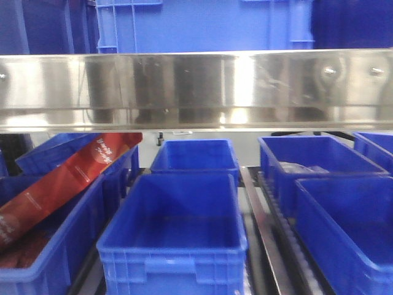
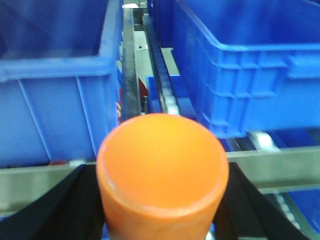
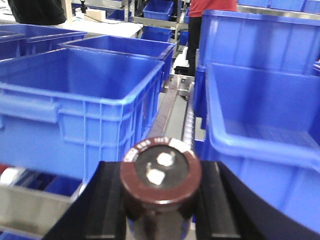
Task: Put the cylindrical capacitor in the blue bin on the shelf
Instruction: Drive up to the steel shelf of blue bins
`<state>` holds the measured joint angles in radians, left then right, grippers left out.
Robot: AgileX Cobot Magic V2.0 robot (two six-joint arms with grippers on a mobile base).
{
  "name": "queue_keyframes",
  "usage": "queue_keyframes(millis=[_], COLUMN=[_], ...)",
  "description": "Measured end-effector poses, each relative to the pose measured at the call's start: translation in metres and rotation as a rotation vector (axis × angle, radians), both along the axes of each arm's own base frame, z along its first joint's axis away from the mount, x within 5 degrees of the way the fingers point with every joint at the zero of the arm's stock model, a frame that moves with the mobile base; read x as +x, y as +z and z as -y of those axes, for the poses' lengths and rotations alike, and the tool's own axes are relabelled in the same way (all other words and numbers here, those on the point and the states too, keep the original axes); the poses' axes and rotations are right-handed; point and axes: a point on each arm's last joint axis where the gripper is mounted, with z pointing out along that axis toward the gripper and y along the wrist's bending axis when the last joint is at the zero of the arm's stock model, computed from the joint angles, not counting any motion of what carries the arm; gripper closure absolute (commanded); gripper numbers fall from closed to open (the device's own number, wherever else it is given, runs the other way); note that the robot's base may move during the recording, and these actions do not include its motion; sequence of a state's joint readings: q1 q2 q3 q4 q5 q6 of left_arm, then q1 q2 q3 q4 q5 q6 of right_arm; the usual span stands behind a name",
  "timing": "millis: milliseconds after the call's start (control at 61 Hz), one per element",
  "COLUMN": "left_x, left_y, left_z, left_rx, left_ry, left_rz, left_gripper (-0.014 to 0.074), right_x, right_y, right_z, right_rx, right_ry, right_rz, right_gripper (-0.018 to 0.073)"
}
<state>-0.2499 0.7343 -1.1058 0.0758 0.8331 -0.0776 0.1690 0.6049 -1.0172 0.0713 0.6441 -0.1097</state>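
The capacitor [image 3: 161,185] is held in the right gripper [image 3: 161,196], pinched between two black fingers [image 3: 107,200], with its end and two pale terminals turned towards the wrist camera. It has not been placed. It is seen outside the bins, short of their front walls, roughly in line with the roller track [image 3: 189,120] that runs between the near bin [image 3: 75,95] and the neighbouring bin [image 3: 260,115]. Which bin is meant cannot be told.

The left gripper [image 2: 162,200] is closed around an orange cylinder [image 2: 162,165], held before the front edge of a lower tier.

In the front view neither gripper is seen. The steel rail of the shelf [image 1: 196,89] crosses the upper part, and below it the middle bin [image 1: 175,246] is shown with nothing visible inside. A red packet [image 1: 67,178] lies tilted in a bin at the left edge.

The pick-up is judged complete. The carry over a bin's rim, the lowering and the release are judged left to do.
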Motion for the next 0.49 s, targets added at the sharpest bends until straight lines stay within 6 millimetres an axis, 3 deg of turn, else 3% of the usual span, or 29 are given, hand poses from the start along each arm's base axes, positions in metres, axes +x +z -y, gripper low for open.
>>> queue_keyframes(millis=[492], left_x=[0.0], left_y=[0.0], left_z=[-0.0001], left_rx=[0.002], left_ry=[0.001], left_rz=[0.0], left_gripper=[0.0707], right_x=[0.0], right_y=[0.0], right_z=[0.0], right_rx=[0.0], right_ry=[0.0], right_rz=[0.0], right_gripper=[0.0603])
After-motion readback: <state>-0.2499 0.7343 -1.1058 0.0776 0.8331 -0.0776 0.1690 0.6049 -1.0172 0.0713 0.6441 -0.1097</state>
